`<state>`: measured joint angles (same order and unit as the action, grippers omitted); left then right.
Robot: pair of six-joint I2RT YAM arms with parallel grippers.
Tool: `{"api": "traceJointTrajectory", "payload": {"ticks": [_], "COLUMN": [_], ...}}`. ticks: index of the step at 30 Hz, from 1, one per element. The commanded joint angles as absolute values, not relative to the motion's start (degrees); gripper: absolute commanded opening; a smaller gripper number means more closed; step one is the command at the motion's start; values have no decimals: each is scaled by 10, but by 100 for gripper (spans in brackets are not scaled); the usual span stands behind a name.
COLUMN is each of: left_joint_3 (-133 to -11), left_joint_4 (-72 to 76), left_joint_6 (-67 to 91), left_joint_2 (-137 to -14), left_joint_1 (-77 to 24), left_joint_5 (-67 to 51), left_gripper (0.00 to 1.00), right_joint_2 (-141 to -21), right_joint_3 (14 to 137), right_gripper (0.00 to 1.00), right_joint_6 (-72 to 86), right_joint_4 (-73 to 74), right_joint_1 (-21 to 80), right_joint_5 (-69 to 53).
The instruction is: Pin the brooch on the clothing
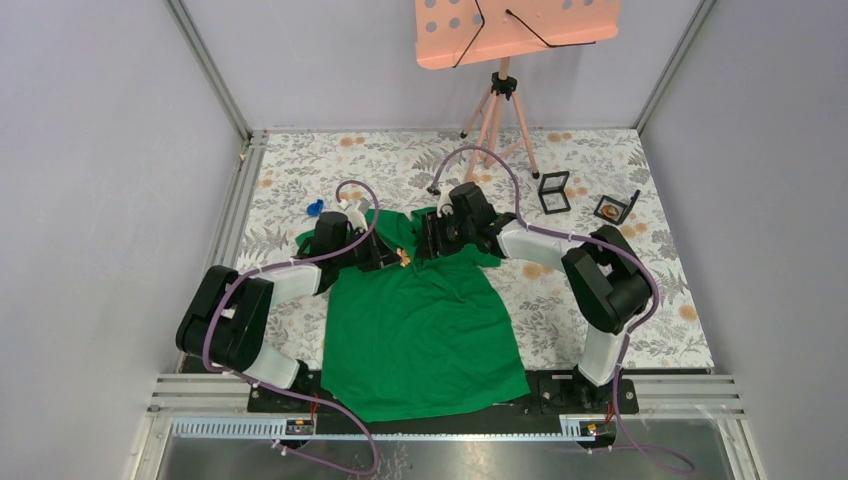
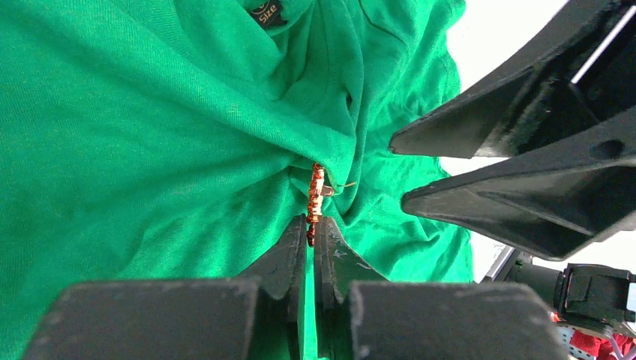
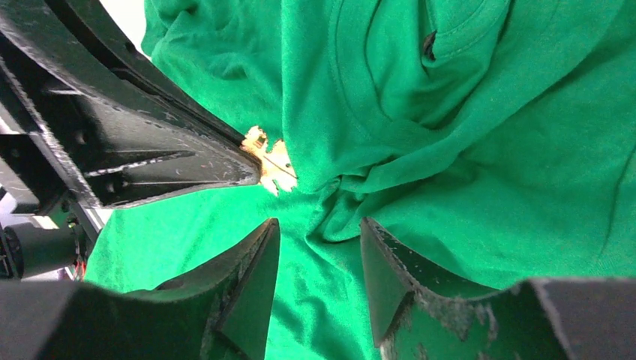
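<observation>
The bright green T-shirt [image 1: 420,330] lies flat on the table, its neck end bunched between the two arms. My left gripper [image 2: 313,225] is shut on a small red and gold brooch [image 2: 315,196], held edge-on against a fold of the shirt [image 2: 150,150]; a thin pin sticks out to the right. In the top view the brooch [image 1: 403,259] shows just below the collar. My right gripper [image 3: 319,232] is open, its fingers [image 3: 259,255] apart over the shirt [image 3: 465,150], empty. The brooch's gold back [image 3: 271,161] shows at the left gripper's tip.
A small open black box [image 1: 553,192] and another holding a round brooch [image 1: 612,208] sit at the back right. A blue object [image 1: 315,208] lies left of the shirt. An orange music stand on a tripod [image 1: 500,100] stands at the back.
</observation>
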<state>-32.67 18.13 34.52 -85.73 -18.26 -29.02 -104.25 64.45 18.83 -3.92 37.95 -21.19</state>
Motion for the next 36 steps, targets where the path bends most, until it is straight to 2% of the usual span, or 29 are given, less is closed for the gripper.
{"api": "traceJointTrajectory", "payload": {"ticks": [1, 19, 31, 36], "left_joint_3": [-351, -374, -413, -417], "left_joint_4": [225, 228, 162, 145], "left_joint_6": [336, 314, 270, 258], "left_joint_2": [-863, -895, -923, -929], "left_joint_1": [-179, -175, -169, -162], "left_joint_5": [-320, -400, -442, -456], "left_gripper": [0, 0, 0, 0], "right_joint_2": [-1063, -1099, -1088, -1080], "right_joint_3": [656, 671, 642, 631], "right_gripper": [50, 51, 46, 49], "right_joint_6": [175, 162, 147, 143], "right_joint_4": [-75, -94, -127, -130], "right_joint_1": [375, 358, 341, 321], "right_joint_5": [-259, -312, -387, -407]}}
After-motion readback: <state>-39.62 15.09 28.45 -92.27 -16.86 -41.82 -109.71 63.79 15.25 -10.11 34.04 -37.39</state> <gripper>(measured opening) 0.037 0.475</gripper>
